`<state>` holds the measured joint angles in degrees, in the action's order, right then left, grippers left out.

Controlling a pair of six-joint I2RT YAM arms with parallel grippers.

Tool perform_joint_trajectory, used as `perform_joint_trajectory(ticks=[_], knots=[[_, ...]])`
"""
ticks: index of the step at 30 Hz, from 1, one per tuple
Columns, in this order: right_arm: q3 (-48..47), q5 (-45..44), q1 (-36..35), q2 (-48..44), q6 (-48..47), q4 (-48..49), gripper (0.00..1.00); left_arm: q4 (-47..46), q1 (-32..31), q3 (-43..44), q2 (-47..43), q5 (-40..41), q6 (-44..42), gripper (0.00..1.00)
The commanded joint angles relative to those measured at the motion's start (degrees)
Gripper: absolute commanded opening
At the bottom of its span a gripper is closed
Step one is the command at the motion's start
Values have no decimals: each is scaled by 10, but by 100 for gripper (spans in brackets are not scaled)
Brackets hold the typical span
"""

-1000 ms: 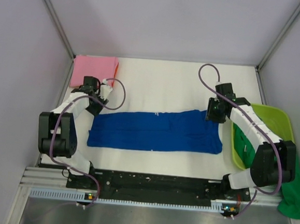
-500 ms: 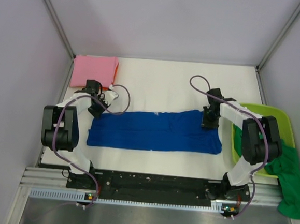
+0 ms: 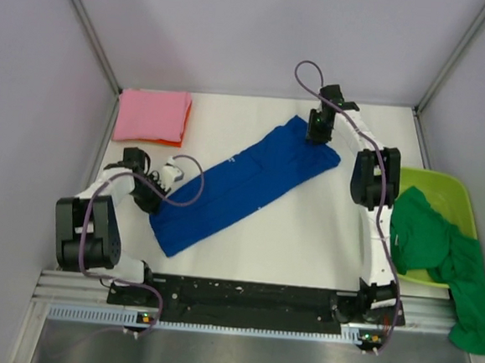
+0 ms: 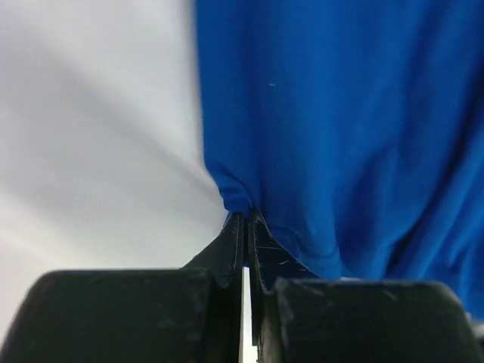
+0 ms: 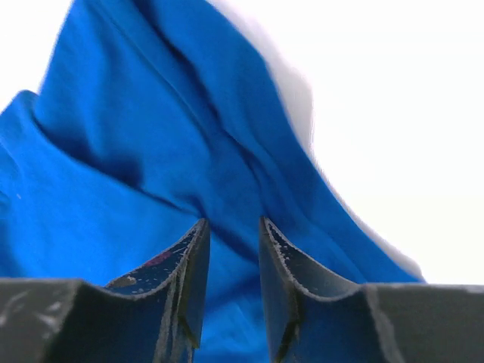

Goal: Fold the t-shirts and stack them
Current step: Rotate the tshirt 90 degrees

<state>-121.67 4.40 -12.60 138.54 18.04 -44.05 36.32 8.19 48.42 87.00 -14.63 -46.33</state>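
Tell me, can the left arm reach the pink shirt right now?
Probably not yet. The pink shirt lies near it with only table between, but the left gripper is shut on a corner of the blue shirt, so it would have to let go first.

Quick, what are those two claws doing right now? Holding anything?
Left gripper: closed, pinching the blue t-shirt's edge.
Right gripper: partly open over a fold of the blue t-shirt.
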Motion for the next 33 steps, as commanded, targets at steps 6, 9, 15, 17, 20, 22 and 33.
perform_joint_trajectory(ticks=[6, 9, 15, 17, 20, 22, 33], knots=[[85, -95, 3, -170, -51, -8, 40, 194, -4, -40, -131, -60, -74, 0], [214, -92, 5, -238, -55, 5, 39, 183, -4, -29, -117, -26, -64, 1], [330, 7, 4, -231, -45, 83, 27, 59, -4, -19, -97, 40, -6, 27], [309, 19, 5, -194, -35, 83, 27, 46, -4, -18, -80, 43, -6, 33], [251, 32, 16, -123, -5, 74, 26, 37, -5, -32, -58, 46, -12, 38], [185, 53, 28, -63, 15, 67, 25, 33, -11, -49, -47, 43, -22, 39], [-161, 133, 42, 89, 102, 219, 37, 79, -377, -59, -63, -116, 2, 40]])
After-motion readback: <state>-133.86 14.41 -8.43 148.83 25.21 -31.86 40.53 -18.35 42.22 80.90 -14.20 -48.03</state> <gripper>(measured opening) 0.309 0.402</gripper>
